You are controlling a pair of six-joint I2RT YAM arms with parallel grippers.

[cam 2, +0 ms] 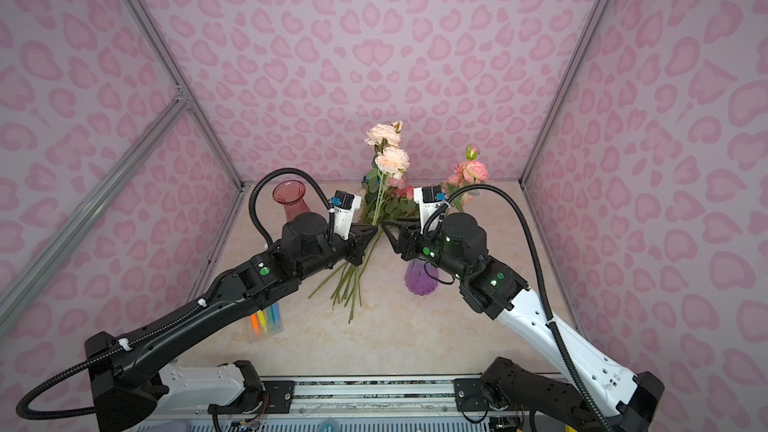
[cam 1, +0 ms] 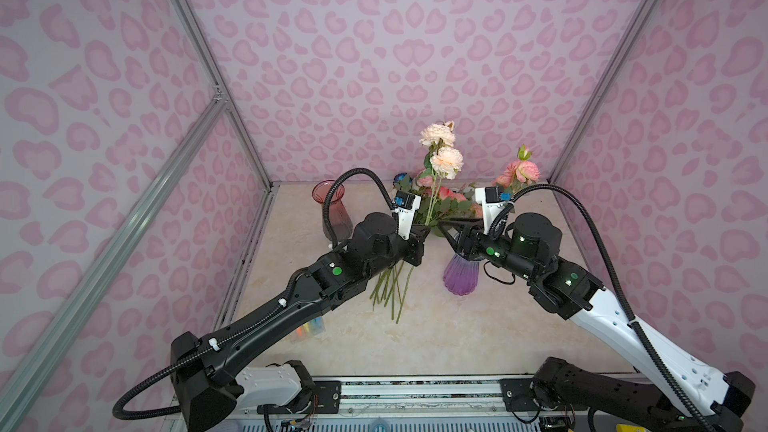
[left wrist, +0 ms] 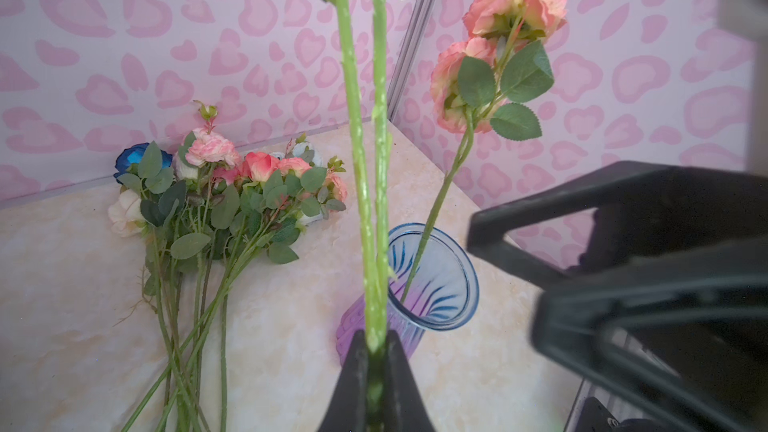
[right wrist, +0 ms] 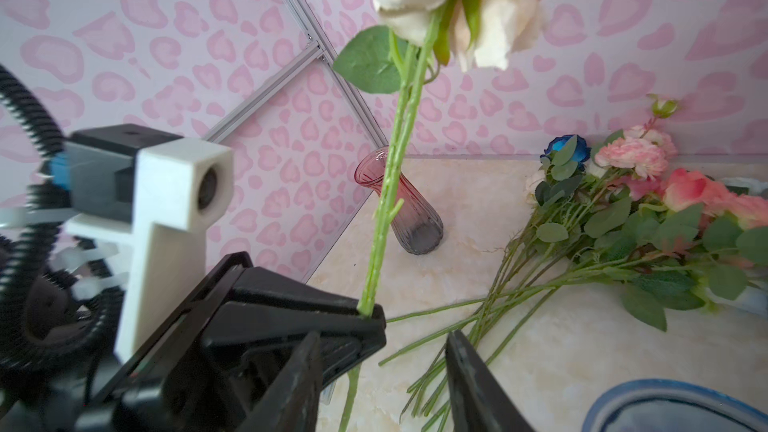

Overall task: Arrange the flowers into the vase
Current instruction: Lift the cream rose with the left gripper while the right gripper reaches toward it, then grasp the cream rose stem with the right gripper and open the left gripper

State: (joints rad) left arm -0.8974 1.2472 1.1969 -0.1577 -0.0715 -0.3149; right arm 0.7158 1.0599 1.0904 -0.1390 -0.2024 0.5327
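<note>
Flowers [cam 2: 353, 284]: pile lying mid-frame in top views; one pink standing in vase [cam 1: 459, 280]. You're holding cream rose [cam 1: 446, 157] near upright, left gripper [left wrist: 376, 338] clamping its stem; vase sitting lower right of it, below right gripper [right wrist: 382, 338], gaping.

My left arm [cam 1: 266, 317] reaches in from the left and my right arm [cam 1: 611, 313] from the right, both angled inward so their ends almost meet in the middle. My left fingers [left wrist: 353, 380] are pressed together on a green stem [left wrist: 361, 201]. My right fingers [right wrist: 299, 380] stand spread apart, tips close to the left ones.
</note>
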